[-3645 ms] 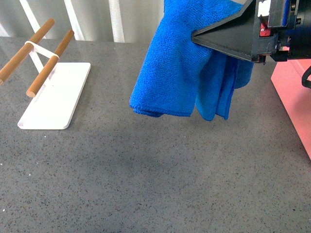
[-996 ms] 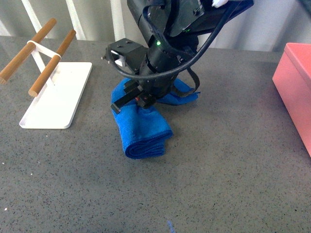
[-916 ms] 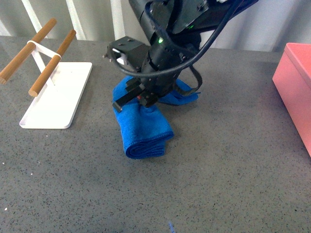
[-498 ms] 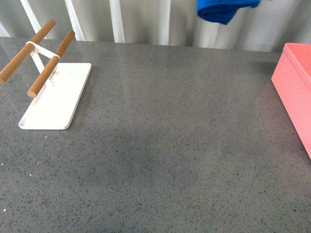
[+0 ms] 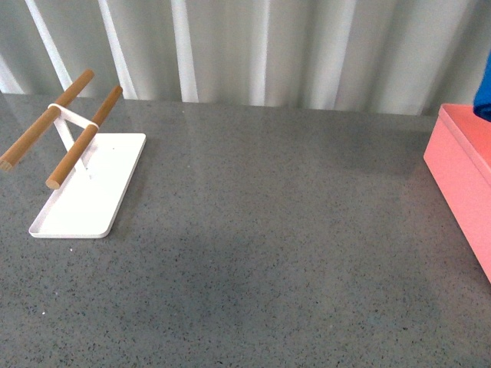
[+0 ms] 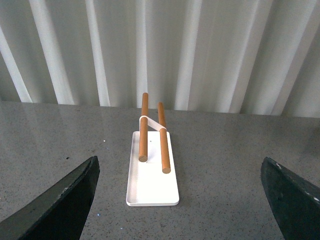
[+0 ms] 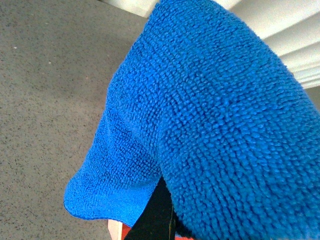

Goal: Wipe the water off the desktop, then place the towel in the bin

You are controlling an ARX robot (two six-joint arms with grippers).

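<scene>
Just above the bin [image 5: 460, 180], the towel [image 5: 484, 92] hangs clear of the counter [image 5: 268, 253], clamped in the right tool [image 7: 159, 216] (mostly buried under blue pile). Meanwhile the left tool [image 6: 179, 162] gapes wide and empty over the counter, facing the white tray [image 6: 150, 190] with two wooden rods [image 6: 143, 130].

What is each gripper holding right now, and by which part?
The right gripper holds the towel; bunched cloth hides where it is gripped. The left gripper is open, empty.
</scene>
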